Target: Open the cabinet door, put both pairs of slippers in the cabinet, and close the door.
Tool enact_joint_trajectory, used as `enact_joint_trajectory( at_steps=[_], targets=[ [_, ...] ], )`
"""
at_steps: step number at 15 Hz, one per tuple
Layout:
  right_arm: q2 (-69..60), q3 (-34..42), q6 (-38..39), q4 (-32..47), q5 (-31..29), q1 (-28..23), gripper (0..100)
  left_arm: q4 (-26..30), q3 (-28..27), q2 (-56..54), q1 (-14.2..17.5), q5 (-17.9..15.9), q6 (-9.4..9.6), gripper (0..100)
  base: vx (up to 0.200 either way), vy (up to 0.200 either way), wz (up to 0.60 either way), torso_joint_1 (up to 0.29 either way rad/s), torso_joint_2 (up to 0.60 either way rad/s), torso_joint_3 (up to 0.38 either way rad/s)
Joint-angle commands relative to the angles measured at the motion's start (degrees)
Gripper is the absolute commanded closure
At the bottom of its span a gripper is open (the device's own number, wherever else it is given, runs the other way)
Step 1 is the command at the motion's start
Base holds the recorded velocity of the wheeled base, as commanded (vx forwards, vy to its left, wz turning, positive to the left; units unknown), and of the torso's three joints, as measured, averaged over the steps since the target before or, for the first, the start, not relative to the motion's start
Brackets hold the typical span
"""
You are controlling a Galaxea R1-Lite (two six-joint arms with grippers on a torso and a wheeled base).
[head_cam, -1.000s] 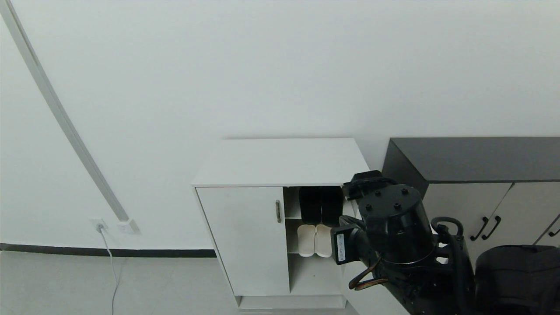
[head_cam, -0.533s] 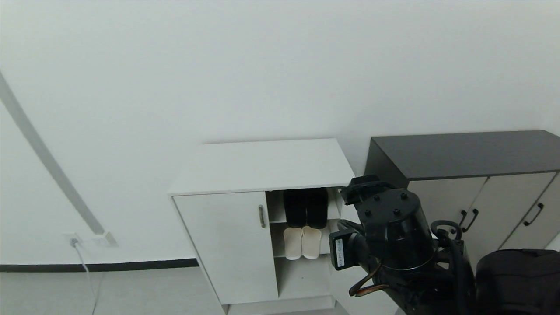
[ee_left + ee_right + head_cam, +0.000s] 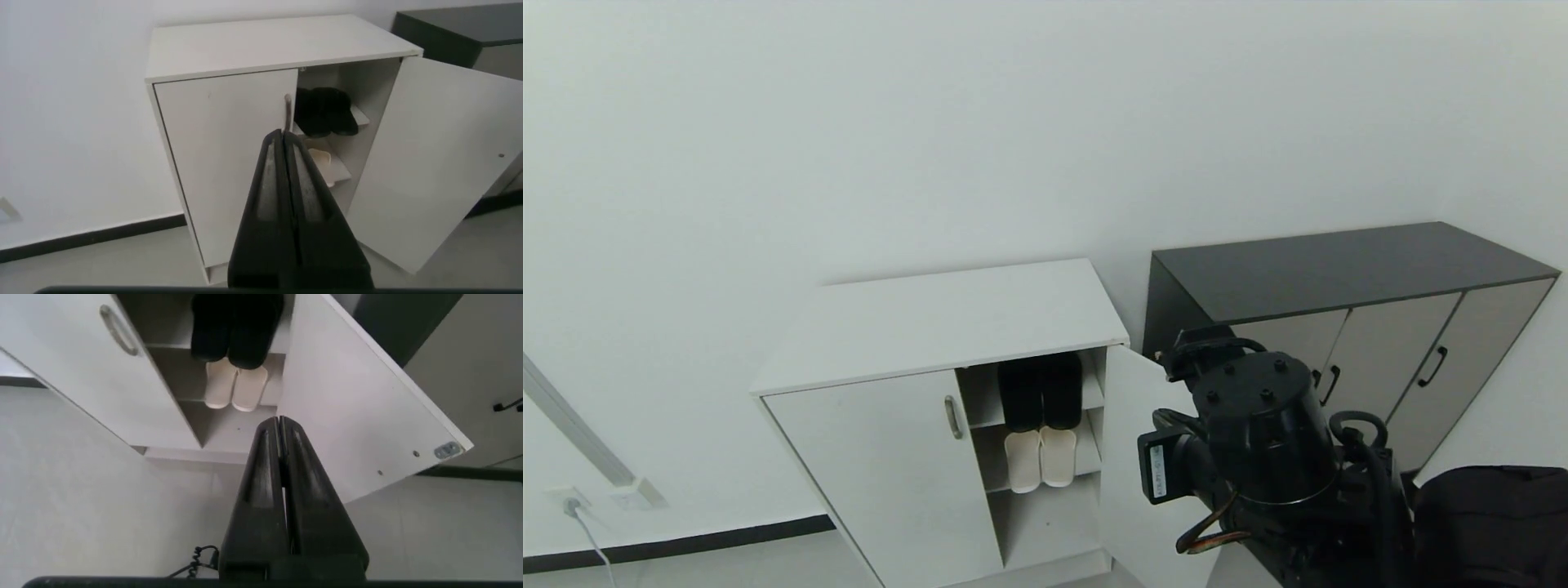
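Slippers: the black slippers (image 3: 1040, 390) sit side by side on the upper shelf. The white slippers (image 3: 1039, 459) are on the shelf directly below. The far ends of both pairs are lost in the dim interior.
Cabinet: the white cabinet (image 3: 947, 318) stands against the wall; its base is cut off at the head view's lower edge.
Right door: the right door (image 3: 1131, 457) is swung open towards the robot. Its lower outer part is covered by the right arm (image 3: 1258, 441).
Left door: the left door (image 3: 890, 474) is shut, and its handle (image 3: 952, 416) is beside the opening.
Left gripper: the left gripper (image 3: 284, 135) is clenched on nothing, well apart from the cabinet front, and blocks part of the white pair.
Right gripper: the right gripper (image 3: 279, 423) has its fingers pressed together and empty, just beside the open door's edge.
Surroundings: a dark sideboard (image 3: 1339, 269) is to the cabinet's right. A wall socket (image 3: 568, 500) is low on the left; its cable is cut off.
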Motion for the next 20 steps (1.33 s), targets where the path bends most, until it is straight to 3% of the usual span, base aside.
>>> enact_joint_trajectory(
  at_steps=[1, 6, 12, 20],
  targets=[
    [-0.01, 0.00, -0.01, 0.05, -0.09, -0.08, 100, 0.00, 0.00, 0.07, -0.01, 0.01, 0.00, 100, 0.000, 0.000, 0.00, 0.000, 0.00, 0.000],
    [-0.45, 0.44, -0.36, 0.05, -0.18, -0.17, 100, 0.00, -0.09, 0.07, -0.01, -0.16, 0.00, 100, 0.000, 0.000, 0.00, 0.000, 0.00, 0.000],
    [-0.19, 0.44, -0.80, 0.05, -0.27, -0.70, 100, 0.00, 0.00, 0.07, -0.01, -0.16, 0.00, 100, -0.200, 0.000, 0.00, 0.005, 0.00, 0.002],
    [0.25, 0.71, -1.32, -1.53, -0.27, -2.81, 100, 0.00, 0.00, 0.07, -0.01, -0.08, -0.09, 100, 0.000, 0.000, -0.22, 0.001, 0.00, 0.001]
  ],
)
